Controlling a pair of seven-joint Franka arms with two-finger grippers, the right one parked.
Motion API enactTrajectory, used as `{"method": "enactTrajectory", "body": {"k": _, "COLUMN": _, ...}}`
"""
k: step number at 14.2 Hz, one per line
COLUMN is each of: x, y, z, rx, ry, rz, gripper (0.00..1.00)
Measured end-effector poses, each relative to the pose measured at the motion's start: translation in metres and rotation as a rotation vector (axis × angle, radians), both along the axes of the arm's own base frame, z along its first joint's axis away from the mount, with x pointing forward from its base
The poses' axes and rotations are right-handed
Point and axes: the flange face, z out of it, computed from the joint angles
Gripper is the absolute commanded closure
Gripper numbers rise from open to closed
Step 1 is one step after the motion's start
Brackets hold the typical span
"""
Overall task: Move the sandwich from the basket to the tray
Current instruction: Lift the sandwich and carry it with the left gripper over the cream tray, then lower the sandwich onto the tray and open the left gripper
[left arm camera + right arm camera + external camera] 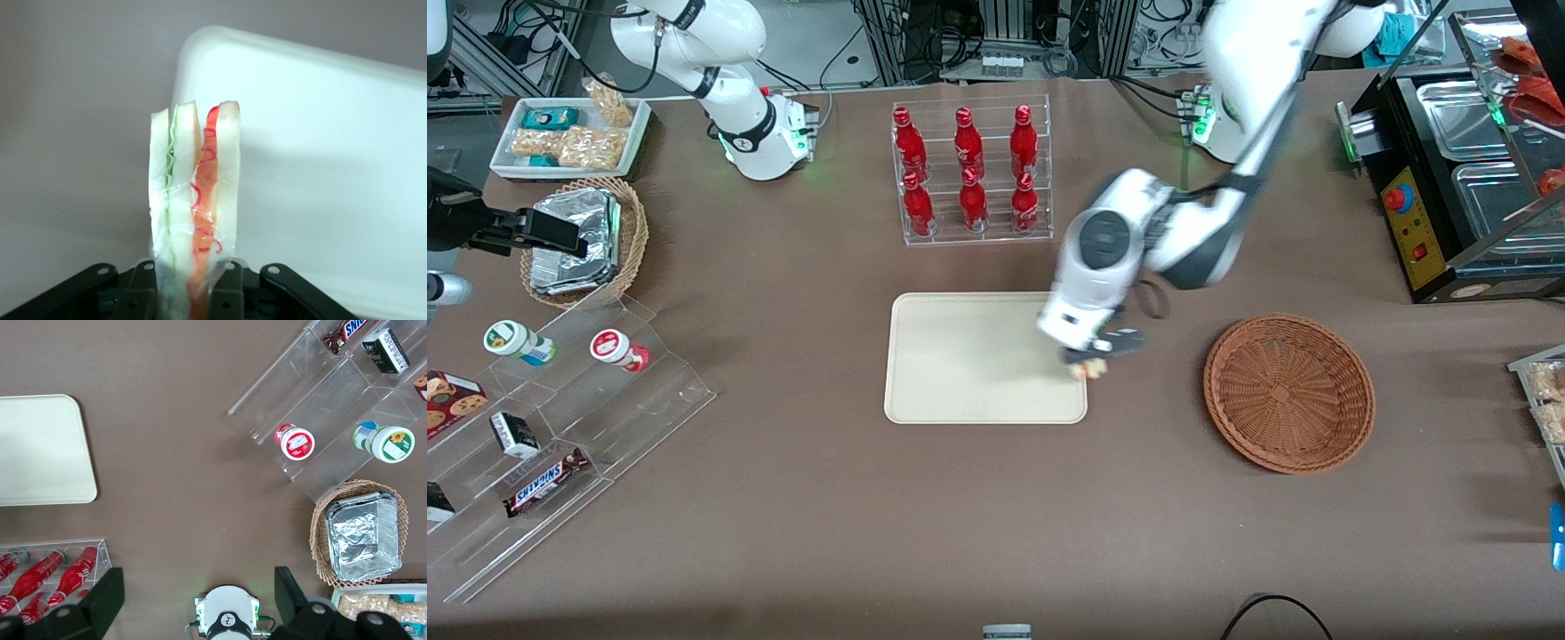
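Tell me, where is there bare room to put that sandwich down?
The gripper holds the sandwich over the tray's edge nearest the basket. The tray is bare. Bare table lies between tray and basket. The bottle rack is crowded.

Quick count: six red soda bottles (961,168) in the clear acrylic rack, three per row. One triangular white-bread sandwich (195,207), pinched in the left arm's gripper (1090,359). One cream-beige rectangular tray (969,364), one shallow reddish-brown wicker basket (1288,392), one deeper tan wicker basket (633,233) holding silver foil-wrapped packs (578,242). Two round lidded cups (518,342) on the clear stepped display, plus one Snickers bar (544,481).
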Motion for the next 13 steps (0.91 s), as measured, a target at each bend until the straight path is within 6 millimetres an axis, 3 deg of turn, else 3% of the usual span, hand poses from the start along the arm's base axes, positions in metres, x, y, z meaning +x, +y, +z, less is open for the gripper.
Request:
{"method": "enactTrajectory", "body": {"k": 4, "x": -0.031, "y": -0.081, "z": -0.048, "rx": -0.006, "ry": 0.021, "rz": -0.092, "gripper": 0.81}}
{"method": "enactTrajectory", "body": {"k": 5, "x": -0.039, "y": -0.1, "z": -0.059, "rx": -0.008, "ry": 0.017, "rz": -0.096, "gripper": 0.78}}
{"method": "enactTrajectory", "body": {"k": 6, "x": -0.044, "y": -0.114, "z": -0.068, "rx": -0.008, "ry": 0.007, "rz": -0.097, "gripper": 0.69}}
{"method": "enactTrajectory", "body": {"k": 8, "x": -0.043, "y": -0.126, "z": -0.085, "rx": 0.01, "ry": -0.015, "rz": -0.092, "gripper": 0.55}}
{"method": "enactTrajectory", "body": {"k": 9, "x": -0.04, "y": -0.128, "z": -0.088, "rx": 0.014, "ry": -0.023, "rz": -0.089, "gripper": 0.4}}
{"method": "enactTrajectory", "body": {"k": 10, "x": -0.038, "y": -0.129, "z": -0.088, "rx": 0.016, "ry": -0.031, "rz": -0.088, "gripper": 0.09}}
{"method": "enactTrajectory", "body": {"k": 11, "x": -0.035, "y": -0.128, "z": -0.088, "rx": 0.02, "ry": -0.037, "rz": -0.086, "gripper": 0.0}}
{"method": "enactTrajectory", "body": {"k": 13, "x": -0.031, "y": -0.126, "z": -0.091, "rx": 0.025, "ry": -0.043, "rz": -0.083, "gripper": 0.0}}
